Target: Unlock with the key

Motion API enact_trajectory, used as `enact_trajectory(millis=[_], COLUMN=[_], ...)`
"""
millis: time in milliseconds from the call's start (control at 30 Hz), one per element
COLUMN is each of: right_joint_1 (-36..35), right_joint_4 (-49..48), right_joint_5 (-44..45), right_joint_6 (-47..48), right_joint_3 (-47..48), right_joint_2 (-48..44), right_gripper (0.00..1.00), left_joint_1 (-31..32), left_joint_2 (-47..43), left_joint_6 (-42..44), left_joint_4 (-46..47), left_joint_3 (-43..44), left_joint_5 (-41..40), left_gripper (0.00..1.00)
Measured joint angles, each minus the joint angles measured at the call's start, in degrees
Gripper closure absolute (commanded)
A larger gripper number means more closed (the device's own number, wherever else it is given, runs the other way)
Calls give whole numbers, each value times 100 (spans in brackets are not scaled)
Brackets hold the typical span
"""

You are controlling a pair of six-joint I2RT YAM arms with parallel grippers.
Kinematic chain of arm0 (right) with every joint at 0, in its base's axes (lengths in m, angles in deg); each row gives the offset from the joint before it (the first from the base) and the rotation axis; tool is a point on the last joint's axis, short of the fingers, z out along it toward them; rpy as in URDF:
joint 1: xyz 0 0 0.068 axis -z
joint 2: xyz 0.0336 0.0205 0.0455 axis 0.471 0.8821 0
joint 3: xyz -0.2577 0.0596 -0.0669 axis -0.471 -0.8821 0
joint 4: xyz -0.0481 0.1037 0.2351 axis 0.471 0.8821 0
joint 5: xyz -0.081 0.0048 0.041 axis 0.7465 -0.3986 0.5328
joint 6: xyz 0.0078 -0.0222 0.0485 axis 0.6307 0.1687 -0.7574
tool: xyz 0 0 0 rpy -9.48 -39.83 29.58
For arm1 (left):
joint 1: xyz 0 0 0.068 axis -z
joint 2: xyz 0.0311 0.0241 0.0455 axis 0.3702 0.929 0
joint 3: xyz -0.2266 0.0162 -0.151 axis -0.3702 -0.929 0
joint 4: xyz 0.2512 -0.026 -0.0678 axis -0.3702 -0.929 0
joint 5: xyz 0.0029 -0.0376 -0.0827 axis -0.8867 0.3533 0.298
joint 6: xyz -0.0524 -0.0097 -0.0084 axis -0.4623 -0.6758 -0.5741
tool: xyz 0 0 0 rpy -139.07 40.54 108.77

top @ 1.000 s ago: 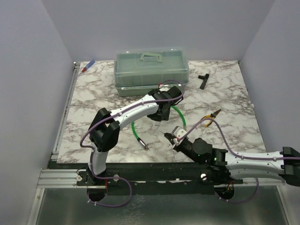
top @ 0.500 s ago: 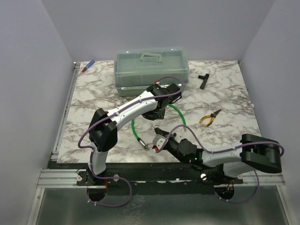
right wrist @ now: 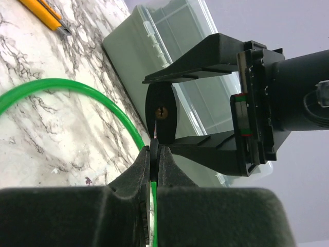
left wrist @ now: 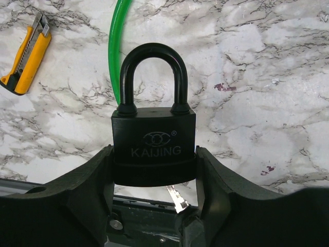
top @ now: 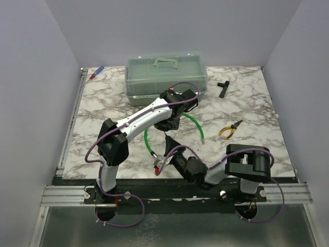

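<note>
— Where is the key (left wrist: 175, 199) sitting?
— The right jaws are pinching it tight by its black head, up above the middle of the surface (top: 97, 118). Its silver blade is pointing at the padlock (left wrist: 154, 149).
— Who is holding the padlock?
— The left jaws are gripping its two sides, spread partway around its body, and keeping it up off the surface. The keyhole (right wrist: 162, 111) is facing the key. The blade tip is sitting close to the keyhole, not in it.
— Is anything crowding them?
— The green cable (left wrist: 117, 46) is curving right beside the padlock. The clear plastic box (top: 167, 77) is standing just behind the left arm. The yellow utility knife (left wrist: 25, 56) is lying well apart.
— Any free room?
— Bare marble is showing on the left, out to the edge. The pliers (top: 230, 129) are lying off to the right.
</note>
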Motion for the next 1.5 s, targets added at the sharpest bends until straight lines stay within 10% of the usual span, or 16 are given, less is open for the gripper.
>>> enact_trajectory(millis=[433,767,1500], right_joint_1=[-13,98,131], right_joint_4=[-138,1698,3722], right_joint_5=[168,-516,-448], right_joint_6=[199,-1803,-2590], right_joint_3=[219,525,1228], right_joint_2=[0,-1871,-1010], right_gripper=[100,100,100], left_joint_1=[-4,-4,-396], left_joint_2=[7,498,623], left_joint_6=[-83,-575,-664], left_joint_4=[-39,-758,-1095], left_joint_3=[20,664,704], left_joint_5=[11,-321,-459], left_gripper=[96,96,96])
